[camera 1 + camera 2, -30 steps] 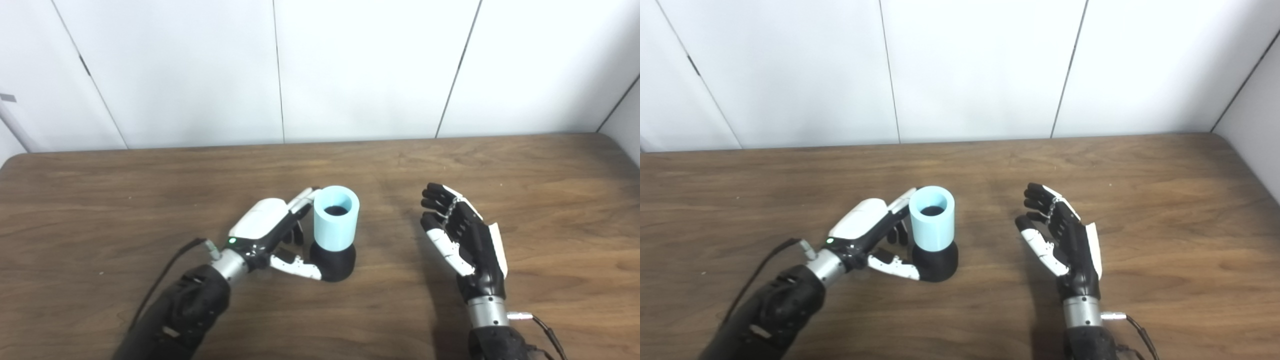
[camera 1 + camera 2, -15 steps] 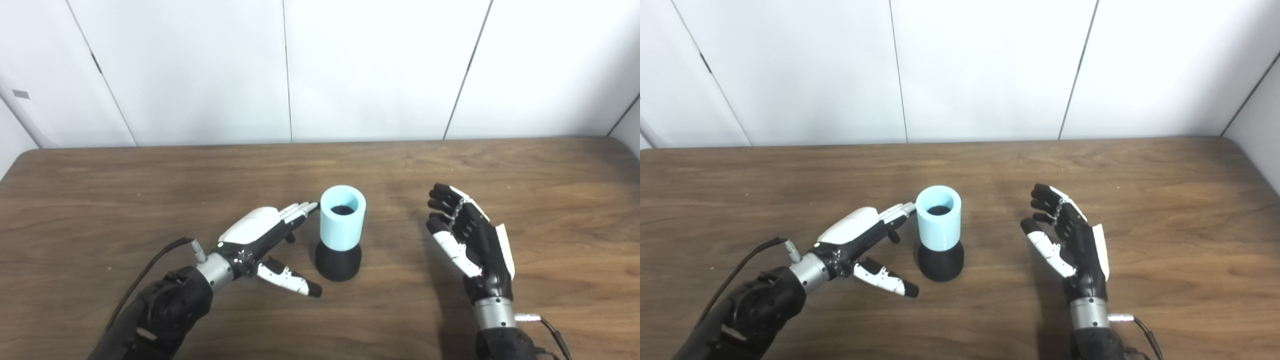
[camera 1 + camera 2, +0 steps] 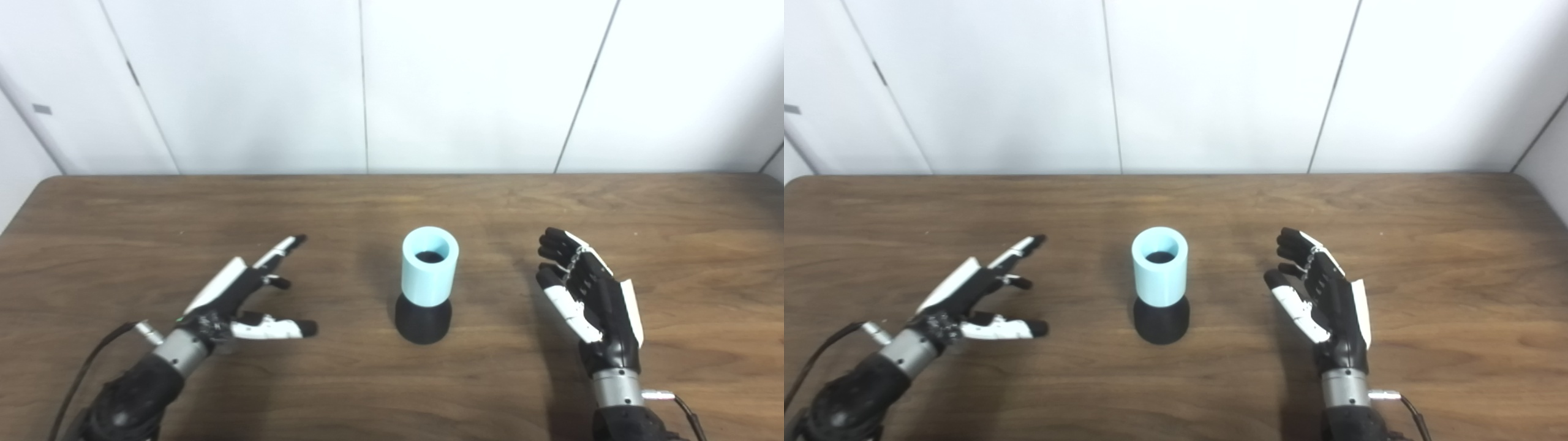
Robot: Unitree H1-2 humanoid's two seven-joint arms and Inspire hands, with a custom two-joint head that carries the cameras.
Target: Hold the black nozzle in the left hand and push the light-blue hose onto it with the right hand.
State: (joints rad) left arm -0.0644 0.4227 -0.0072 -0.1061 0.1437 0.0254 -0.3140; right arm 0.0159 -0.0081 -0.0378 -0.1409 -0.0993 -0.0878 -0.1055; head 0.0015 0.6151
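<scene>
The left hand (image 3: 236, 300) is withdrawing from the nozzle (image 3: 422, 317) toward the bench's left edge, fingers wide, holding nothing. The hose (image 3: 430, 265) is sitting upright on the nozzle, mid-bench. The right hand (image 3: 588, 300) is waiting, fingers apart. Assembly appears complete.

Brown wooden table (image 3: 380, 202), white panelled wall (image 3: 465, 86)
</scene>
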